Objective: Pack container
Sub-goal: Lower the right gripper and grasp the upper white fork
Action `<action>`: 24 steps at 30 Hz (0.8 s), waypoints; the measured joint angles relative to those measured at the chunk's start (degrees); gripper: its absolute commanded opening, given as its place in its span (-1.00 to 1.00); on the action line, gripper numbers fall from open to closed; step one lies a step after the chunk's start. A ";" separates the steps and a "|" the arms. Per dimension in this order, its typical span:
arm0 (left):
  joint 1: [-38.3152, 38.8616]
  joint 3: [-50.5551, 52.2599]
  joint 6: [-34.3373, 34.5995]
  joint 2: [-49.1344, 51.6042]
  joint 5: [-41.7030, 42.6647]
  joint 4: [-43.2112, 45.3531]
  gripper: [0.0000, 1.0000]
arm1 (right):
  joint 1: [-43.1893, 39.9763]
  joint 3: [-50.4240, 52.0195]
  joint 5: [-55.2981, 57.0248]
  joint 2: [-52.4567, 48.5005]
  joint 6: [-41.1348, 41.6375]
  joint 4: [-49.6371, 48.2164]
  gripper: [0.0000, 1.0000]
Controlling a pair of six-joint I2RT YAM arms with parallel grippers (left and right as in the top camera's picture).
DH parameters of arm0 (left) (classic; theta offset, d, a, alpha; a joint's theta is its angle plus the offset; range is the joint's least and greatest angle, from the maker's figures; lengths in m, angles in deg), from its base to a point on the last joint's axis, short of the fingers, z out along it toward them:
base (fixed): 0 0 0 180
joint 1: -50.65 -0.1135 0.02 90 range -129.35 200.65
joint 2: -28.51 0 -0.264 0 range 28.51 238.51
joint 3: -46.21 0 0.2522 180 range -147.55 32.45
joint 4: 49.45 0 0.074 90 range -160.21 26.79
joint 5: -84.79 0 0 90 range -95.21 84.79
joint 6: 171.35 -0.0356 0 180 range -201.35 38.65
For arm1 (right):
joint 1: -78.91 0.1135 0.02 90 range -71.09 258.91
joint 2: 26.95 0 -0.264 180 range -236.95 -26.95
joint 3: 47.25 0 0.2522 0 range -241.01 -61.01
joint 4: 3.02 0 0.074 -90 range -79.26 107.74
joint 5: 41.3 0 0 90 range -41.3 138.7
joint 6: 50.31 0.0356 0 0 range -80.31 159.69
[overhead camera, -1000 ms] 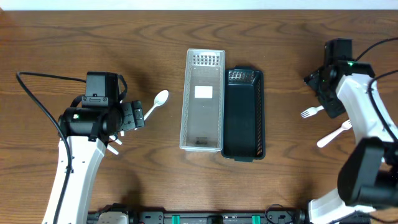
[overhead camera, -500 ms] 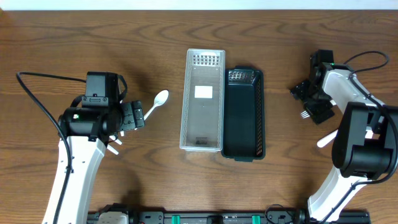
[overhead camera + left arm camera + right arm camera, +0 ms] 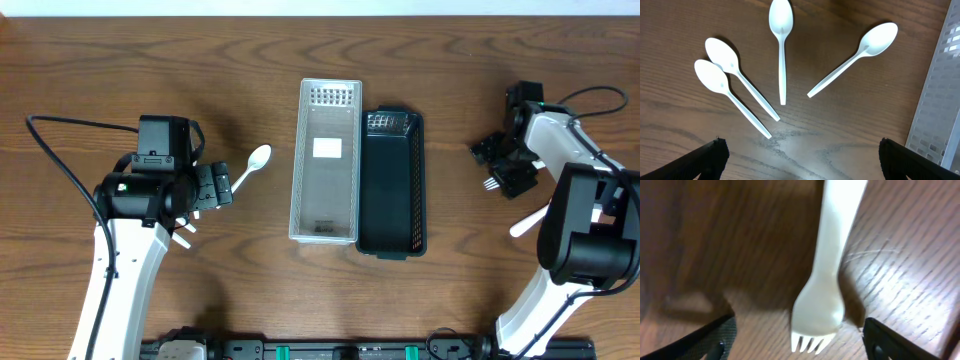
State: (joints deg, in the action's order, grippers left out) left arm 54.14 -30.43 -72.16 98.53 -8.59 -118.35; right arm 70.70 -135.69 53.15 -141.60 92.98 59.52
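A grey plastic container [image 3: 326, 160] and a black basket [image 3: 392, 182] lie side by side at the table's middle. Several white spoons [image 3: 782, 45] lie fanned on the wood in front of my left gripper [image 3: 799, 160], which is open and empty; one spoon [image 3: 251, 165] shows overhead beside that gripper [image 3: 212, 187]. My right gripper [image 3: 797, 342] is open, low over a white fork [image 3: 825, 285] with a finger on each side of its head. Overhead, only the fork's tines [image 3: 490, 184] and a bit of its handle show under the gripper [image 3: 505, 165]. A second white utensil [image 3: 530, 217] lies nearby.
The grey container's edge [image 3: 945, 95] shows at the right of the left wrist view. A black cable [image 3: 70, 170] loops by the left arm. Bare wood surrounds the containers.
My right arm swung left and down over the fork, which is now mostly covered overhead. The left arm and spoons have not moved.
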 measured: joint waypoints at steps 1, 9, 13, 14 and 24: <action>0.02 0.00 -0.02 0.00 -0.02 0.00 0.96 | -0.39 0.00 0.00 0.00 -0.11 0.24 0.45; 0.02 0.00 -0.02 0.00 -0.02 0.00 0.96 | -1.42 0.00 0.09 -0.02 -0.20 1.42 -0.19; 0.02 0.00 0.00 0.00 -0.02 -0.07 0.96 | -1.42 0.00 0.13 -0.07 -1.03 1.55 -0.42; 0.02 0.00 0.00 0.00 -0.02 -0.07 0.96 | -1.42 0.02 0.13 -0.09 -1.11 1.55 -0.46; 0.02 0.00 0.00 0.00 0.00 -0.15 0.96 | -1.42 0.00 0.28 -0.09 -1.95 2.10 -0.97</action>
State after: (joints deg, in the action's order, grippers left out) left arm 54.16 -30.43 -72.16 98.53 -8.59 -118.50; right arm 69.28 -135.69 53.44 -141.69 91.04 61.62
